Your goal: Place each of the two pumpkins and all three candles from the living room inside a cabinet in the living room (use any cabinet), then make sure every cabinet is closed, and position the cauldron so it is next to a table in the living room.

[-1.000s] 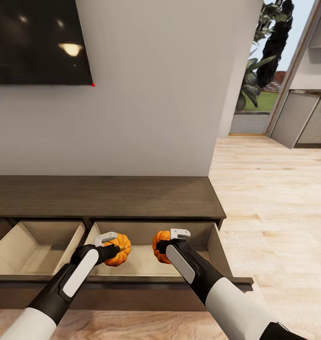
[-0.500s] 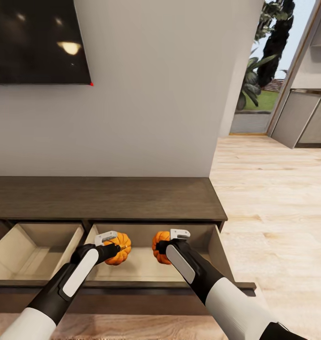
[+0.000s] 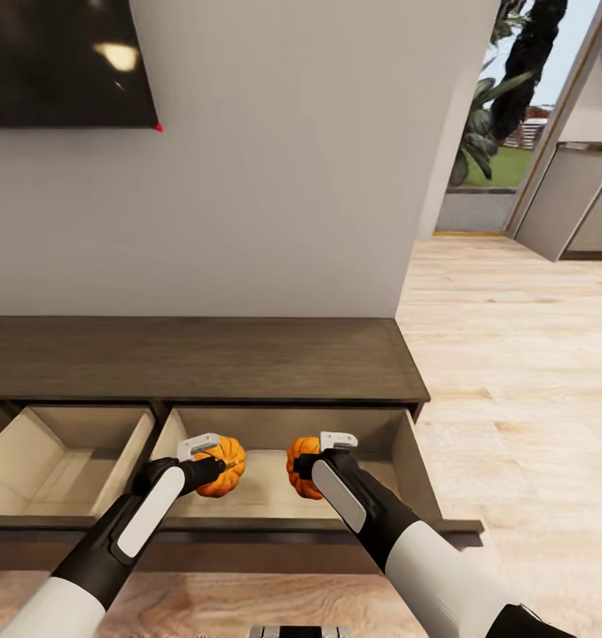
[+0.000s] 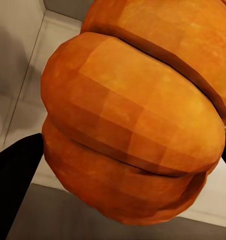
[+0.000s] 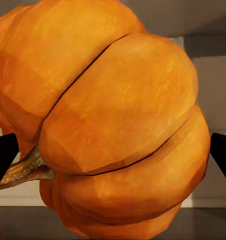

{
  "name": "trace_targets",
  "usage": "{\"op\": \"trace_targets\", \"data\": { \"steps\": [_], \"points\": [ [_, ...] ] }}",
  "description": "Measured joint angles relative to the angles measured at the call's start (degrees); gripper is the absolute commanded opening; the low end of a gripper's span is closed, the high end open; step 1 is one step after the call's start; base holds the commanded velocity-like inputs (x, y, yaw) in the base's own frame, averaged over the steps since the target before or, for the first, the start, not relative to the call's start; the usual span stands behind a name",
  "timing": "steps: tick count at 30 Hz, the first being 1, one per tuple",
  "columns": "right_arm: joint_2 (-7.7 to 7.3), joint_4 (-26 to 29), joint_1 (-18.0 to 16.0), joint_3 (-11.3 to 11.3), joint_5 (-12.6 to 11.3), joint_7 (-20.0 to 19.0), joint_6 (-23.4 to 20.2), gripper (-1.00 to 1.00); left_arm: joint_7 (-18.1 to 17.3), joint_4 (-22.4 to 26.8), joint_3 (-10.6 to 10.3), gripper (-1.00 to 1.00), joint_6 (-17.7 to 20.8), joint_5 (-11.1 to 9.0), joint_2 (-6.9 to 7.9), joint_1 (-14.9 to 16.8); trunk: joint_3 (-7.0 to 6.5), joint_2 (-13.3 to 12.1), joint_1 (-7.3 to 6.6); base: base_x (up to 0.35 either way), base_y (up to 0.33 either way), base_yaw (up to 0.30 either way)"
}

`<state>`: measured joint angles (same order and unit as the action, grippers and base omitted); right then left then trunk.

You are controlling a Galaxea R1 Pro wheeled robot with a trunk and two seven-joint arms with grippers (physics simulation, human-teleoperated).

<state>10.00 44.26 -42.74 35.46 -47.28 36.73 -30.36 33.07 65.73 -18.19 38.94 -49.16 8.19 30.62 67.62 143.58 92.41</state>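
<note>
Room: a plain grey wall (image 3: pixel 274 177) rises behind the furniture; a light wood floor (image 3: pixel 522 372) runs to the right toward an opening with green plants (image 3: pixel 500 97) outside and grey kitchen units (image 3: pixel 571 208) beside it.
Screen: a dark television (image 3: pixel 61 62) hangs on the wall at the upper left, with a ceiling lamp reflected in it.
Cabinet: the long, low, dark brown cabinet (image 3: pixel 203 359) stands against the wall; its flat top is bare.
Drawers: two drawers are pulled out side by side, showing light tan insides: the left drawer (image 3: pixel 66 461) and the right drawer (image 3: pixel 407 470).
Left arm: the left gripper (image 3: pixel 214 456) reaches over the right drawer, its fingers closed against the sides of the left pumpkin (image 3: pixel 223 466).
Right arm: the right gripper (image 3: pixel 316 450) reaches over the same drawer, its fingers clamped on the right pumpkin (image 3: pixel 302 465).
Pumpkins: both are orange and ribbed, held above the floor of the right drawer and near each other without touching; whether either touches the drawer floor cannot be told.
Left wrist view: the left pumpkin (image 4: pixel 138 120) sits close between the dark fingertips (image 4: pixel 15 170), with tan drawer panels behind it.
Right wrist view: the right pumpkin (image 5: pixel 108 120) sits between the dark fingertips (image 5: pixel 3 152), and its short brown stem (image 5: pixel 25 170) points to one side.
</note>
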Motion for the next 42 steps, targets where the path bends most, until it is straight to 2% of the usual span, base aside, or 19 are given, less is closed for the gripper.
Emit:
{"op": "trace_targets", "data": {
  "steps": [9, 23, 28, 29, 39, 40, 42],
  "points": [
    [0.0, 0.0, 0.0, 0.0, 0.1, 0.0, 0.1, -1.0, -0.1, 0.1, 0.0, -1.0, 0.0, 0.0, 0.01, 0.0, 2.0, 0.1, 0.23, 0.0, 0.0, 0.0],
    [0.0, 0.1, 0.0, 0.0, 0.1, 0.0, 0.2, -1.0, -0.2, 0.3, 0.1, -1.0, -0.1, 0.0, 0.0, 0.0, 2.0, 0.1, 0.23, 0.0, 0.0, 0.0],
    [0.0, 0.0, 0.0, 0.0, 0.1, 0.0, 0.2, -1.0, -0.2, 0.3, 0.5, -1.0, -0.1, 0.0, 0.0, 0.0, 2.44, 0.2, 0.28, 0.0, 0.0, 0.0],
    [0.0, 0.0, 0.0, 0.0, 0.1, 0.0, 0.2, 1.0, -0.2, 0.3, 0.6, -1.0, -0.1, 0.1, 0.0, 0.0, 2.44, 0.2, 0.28, 0.0, 0.0, 0.0],
    [0.0, 0.1, 0.0, 0.0, 0.1, 0.0, 0.2, 1.0, -0.2, 0.4, 1.0, -1.0, -0.1, 0.0, 0.07, 0.0, 2.44, 0.2, 0.28, 0.0, 0.0, 0.0],
    [0.0, 0.1, 0.0, 0.0, 0.1, 0.0, 0.2, 1.0, -0.2, 0.4, 1.0, 1.0, -0.1, 0.0, 0.07, 0.0, 2.44, 0.2, 0.28, 0.0, 0.0, 0.0],
    [0.0, 0.1, 0.0, 0.0, 0.1, 0.0, 0.2, 1.0, -0.2, 0.4, 1.0, 1.0, -0.1, 0.0, 0.09, 0.0, 2.44, 0.2, 0.28, 0.0, 0.0, 0.0]
  ]
}}
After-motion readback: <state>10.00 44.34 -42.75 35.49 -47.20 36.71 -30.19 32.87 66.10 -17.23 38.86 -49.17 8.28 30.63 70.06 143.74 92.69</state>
